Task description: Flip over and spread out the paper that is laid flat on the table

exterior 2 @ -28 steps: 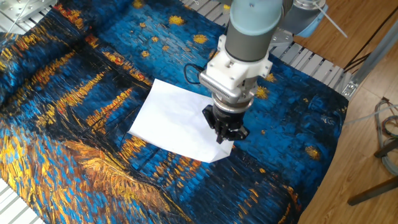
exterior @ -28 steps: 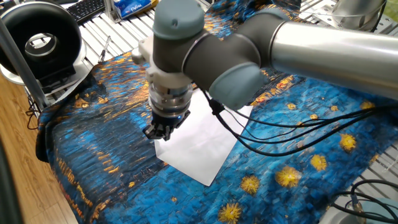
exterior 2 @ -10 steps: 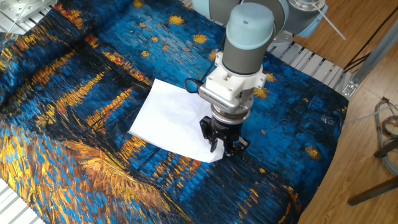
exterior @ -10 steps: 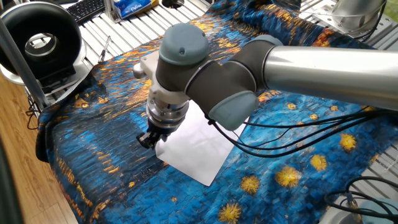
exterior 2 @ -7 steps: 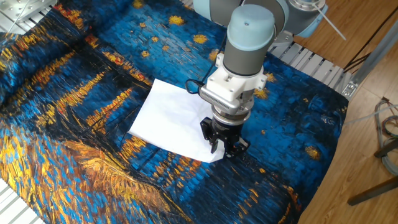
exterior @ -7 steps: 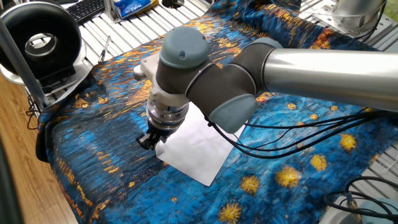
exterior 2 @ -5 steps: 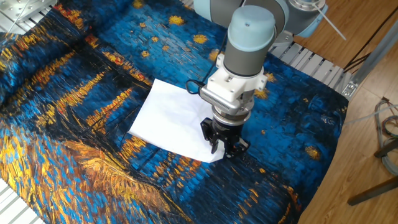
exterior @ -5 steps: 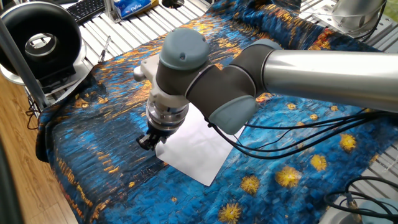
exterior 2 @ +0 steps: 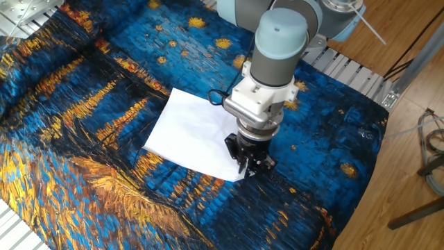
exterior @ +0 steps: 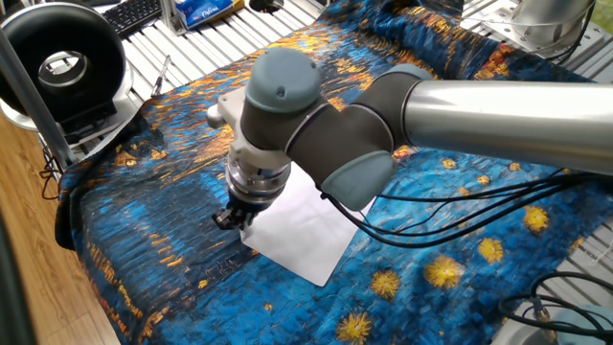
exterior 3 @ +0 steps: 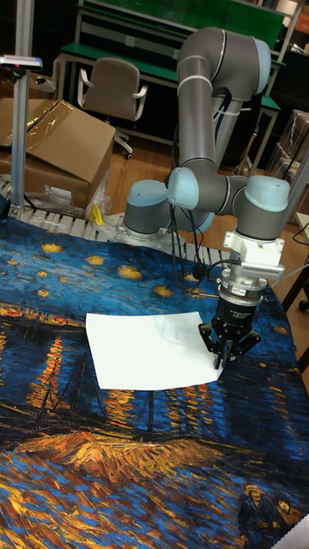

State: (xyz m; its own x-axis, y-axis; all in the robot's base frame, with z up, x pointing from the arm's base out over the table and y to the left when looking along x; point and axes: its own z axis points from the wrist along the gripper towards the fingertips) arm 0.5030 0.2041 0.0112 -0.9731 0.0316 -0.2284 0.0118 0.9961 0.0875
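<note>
1. The work surface (exterior 2: 83, 173) is draped in a wrinkled blue cloth printed with orange-gold streaks and yellow star blots. A white slatted metal frame (exterior 2: 347, 69) shows past the cloth's edges.
2. The paper (exterior 2: 191, 132), a plain white rectangular sheet, lies flat near the middle of the cloth. In the tall fixed view the paper (exterior 3: 150, 347) shows a faint crease across its upper half. In one fixed view most of the sheet (exterior: 306, 230) is visible below the arm.
3. The gripper (exterior 2: 250, 164) points straight down at one corner of the sheet, low over the cloth. In the tall fixed view the gripper (exterior 3: 228, 341) stands at the sheet's right-hand corner, and in one fixed view the gripper (exterior: 230, 218) stands at the sheet's left-hand corner.
4. The jaws stand narrowly apart with the tips close to the paper's edge. Whether they grip the corner cannot be told from these views.
5. Black cables (exterior: 450, 206) run from the wrist along the grey UR5 arm (exterior: 498, 115) and hang over the cloth.
6. Beyond the surface, the tall fixed view shows a cardboard box (exterior 3: 56, 150), an office chair (exterior 3: 112, 90) and a green-topped bench (exterior 3: 146, 60). One fixed view shows a black round fan (exterior: 62, 62) and a keyboard (exterior: 134, 14).
</note>
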